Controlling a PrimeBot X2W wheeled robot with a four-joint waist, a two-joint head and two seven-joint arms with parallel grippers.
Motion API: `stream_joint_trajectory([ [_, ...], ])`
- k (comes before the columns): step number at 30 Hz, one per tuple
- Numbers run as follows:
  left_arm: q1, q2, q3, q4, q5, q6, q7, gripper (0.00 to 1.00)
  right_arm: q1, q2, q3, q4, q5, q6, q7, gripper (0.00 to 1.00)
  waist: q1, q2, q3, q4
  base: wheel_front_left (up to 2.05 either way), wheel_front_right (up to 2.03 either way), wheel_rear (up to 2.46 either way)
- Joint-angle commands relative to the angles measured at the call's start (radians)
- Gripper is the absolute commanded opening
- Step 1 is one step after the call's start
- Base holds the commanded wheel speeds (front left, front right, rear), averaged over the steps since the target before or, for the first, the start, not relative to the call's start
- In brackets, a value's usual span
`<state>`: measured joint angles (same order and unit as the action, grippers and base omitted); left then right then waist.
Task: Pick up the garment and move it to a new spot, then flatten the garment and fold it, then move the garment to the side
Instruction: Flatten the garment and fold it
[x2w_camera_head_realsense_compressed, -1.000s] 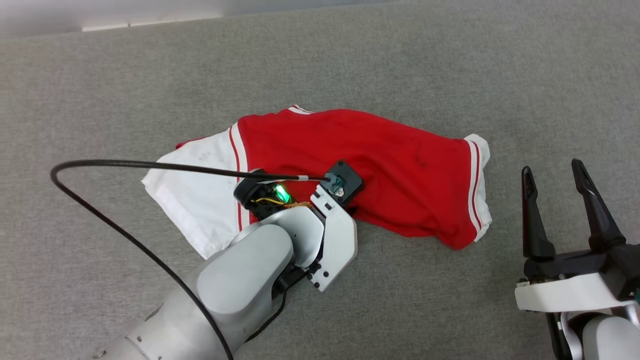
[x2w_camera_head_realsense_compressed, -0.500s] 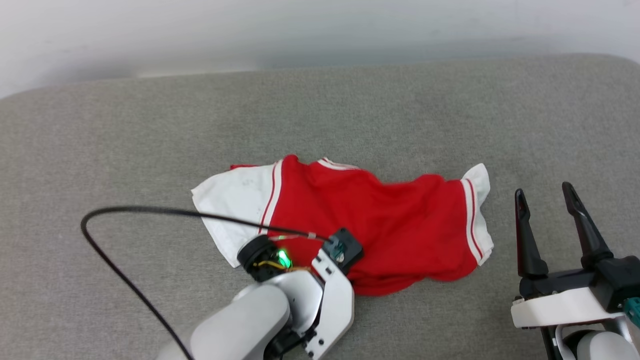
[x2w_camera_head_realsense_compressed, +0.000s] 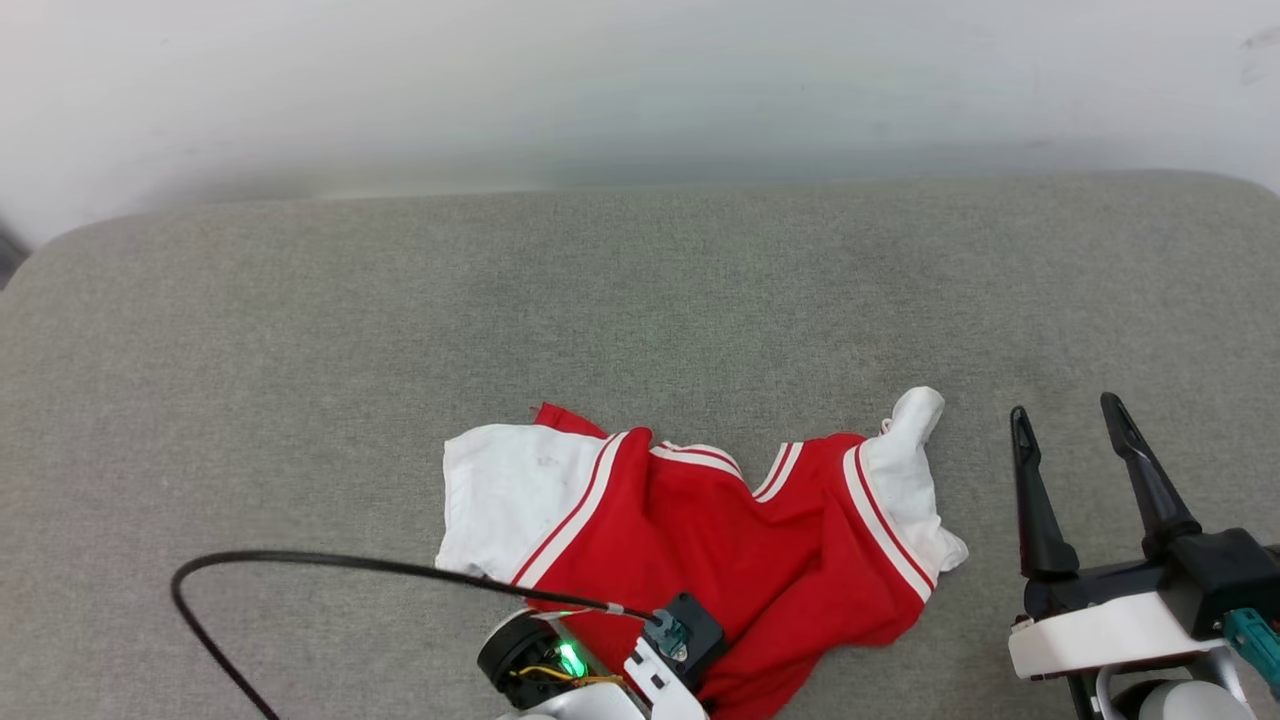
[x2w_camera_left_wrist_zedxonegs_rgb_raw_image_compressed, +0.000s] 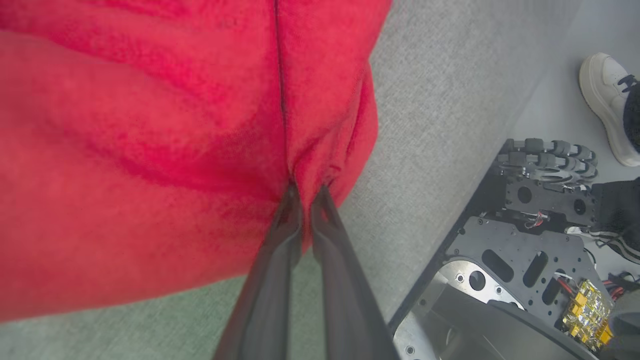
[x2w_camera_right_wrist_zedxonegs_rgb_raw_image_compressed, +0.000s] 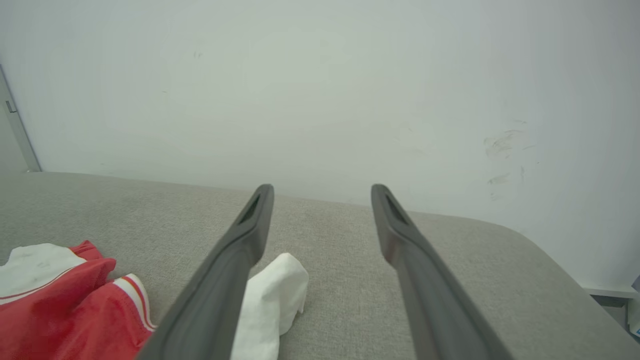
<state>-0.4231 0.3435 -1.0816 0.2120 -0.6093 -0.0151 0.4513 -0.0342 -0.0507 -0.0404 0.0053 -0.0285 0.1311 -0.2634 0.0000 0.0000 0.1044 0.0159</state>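
Note:
The red garment (x2w_camera_head_realsense_compressed: 740, 540) with white sleeves and striped trim lies bunched on the grey cushioned surface (x2w_camera_head_realsense_compressed: 640, 300), near its front edge. My left gripper (x2w_camera_left_wrist_zedxonegs_rgb_raw_image_compressed: 306, 192) is shut on a fold of the red cloth (x2w_camera_left_wrist_zedxonegs_rgb_raw_image_compressed: 150, 125) at the garment's near hem; in the head view its wrist (x2w_camera_head_realsense_compressed: 600, 670) sits over that hem and hides the fingers. My right gripper (x2w_camera_head_realsense_compressed: 1065, 430) stands open to the right of the garment, apart from it, with nothing between its fingers. In the right wrist view a white sleeve (x2w_camera_right_wrist_zedxonegs_rgb_raw_image_compressed: 272, 300) lies just left of the open right gripper (x2w_camera_right_wrist_zedxonegs_rgb_raw_image_compressed: 322, 192).
A pale wall (x2w_camera_head_realsense_compressed: 640, 90) rises behind the surface. A black cable (x2w_camera_head_realsense_compressed: 300, 565) loops from my left wrist over the surface. In the left wrist view my wheeled base (x2w_camera_left_wrist_zedxonegs_rgb_raw_image_compressed: 525, 240) stands by the surface's edge, and a person's white shoe (x2w_camera_left_wrist_zedxonegs_rgb_raw_image_compressed: 607, 100) rests on the floor.
The head camera has tilted up, so the wall now shows. My left gripper has dragged the garment's hem toward me, and the cloth has bunched narrower. The right gripper stays open.

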Motion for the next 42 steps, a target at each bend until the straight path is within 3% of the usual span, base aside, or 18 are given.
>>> stream_joint_trajectory([
  [1, 0.011, -0.002, 0.013, -0.012, 0.007, 0.013, -0.030, 0.82, 0.014, 0.001, 0.004, 0.006, 0.004, -0.001, -0.002, 1.00, 0.0000, 0.0000, -0.008, 0.002, 0.00, 0.00, 0.00],
  [2, 0.011, -0.003, 0.023, -0.015, 0.009, 0.025, -0.052, 1.00, 0.015, 0.001, 0.005, 0.010, 0.003, -0.001, -0.002, 1.00, 0.0000, 0.0000, -0.015, 0.002, 0.00, 0.00, 0.00],
  [10, 0.054, 0.027, 0.183, -0.092, -0.029, 0.116, -0.278, 1.00, 0.025, 0.001, 0.010, 0.019, -0.001, -0.001, -0.002, 1.00, 0.0000, 0.0000, -0.061, 0.004, 0.00, 0.00, 0.00],
  [16, 0.064, 0.137, 0.332, -0.155, -0.094, 0.161, -0.334, 1.00, 0.015, 0.001, 0.008, 0.000, 0.001, -0.001, -0.002, 1.00, 0.0000, 0.0000, -0.047, -0.007, 0.00, 0.00, 0.00],
  [19, 0.025, 0.214, 0.379, -0.171, -0.125, 0.144, -0.289, 1.00, -0.001, 0.001, 0.001, -0.018, -0.003, -0.001, -0.002, 1.00, 0.0000, 0.0000, -0.016, -0.018, 0.00, 0.00, 0.00],
  [23, -0.040, 0.314, 0.400, -0.161, -0.171, 0.087, -0.155, 1.00, -0.019, 0.001, -0.007, -0.042, 0.004, -0.001, -0.002, 1.00, 0.0000, 0.0000, 0.034, -0.035, 0.00, 0.00, 0.00],
  [27, -0.115, 0.376, 0.408, -0.128, -0.226, 0.029, -0.018, 1.00, -0.039, 0.001, -0.015, -0.059, 0.011, -0.001, -0.002, 1.00, 0.0000, 0.0000, 0.081, -0.056, 0.00, 0.00, 0.00],
  [35, -0.214, 0.419, 0.396, -0.018, -0.290, -0.039, 0.156, 1.00, -0.072, 0.001, -0.024, -0.074, 0.021, -0.001, -0.002, 1.00, 0.0000, 0.0000, 0.165, -0.094, 0.00, 0.00, 0.00],
  [42, -0.247, 0.404, 0.372, 0.076, -0.289, -0.069, 0.179, 1.00, -0.085, 0.001, -0.030, -0.080, 0.029, -0.001, -0.002, 1.00, 0.0000, 0.0000, 0.214, -0.114, 0.00, 0.00, 0.00],
])
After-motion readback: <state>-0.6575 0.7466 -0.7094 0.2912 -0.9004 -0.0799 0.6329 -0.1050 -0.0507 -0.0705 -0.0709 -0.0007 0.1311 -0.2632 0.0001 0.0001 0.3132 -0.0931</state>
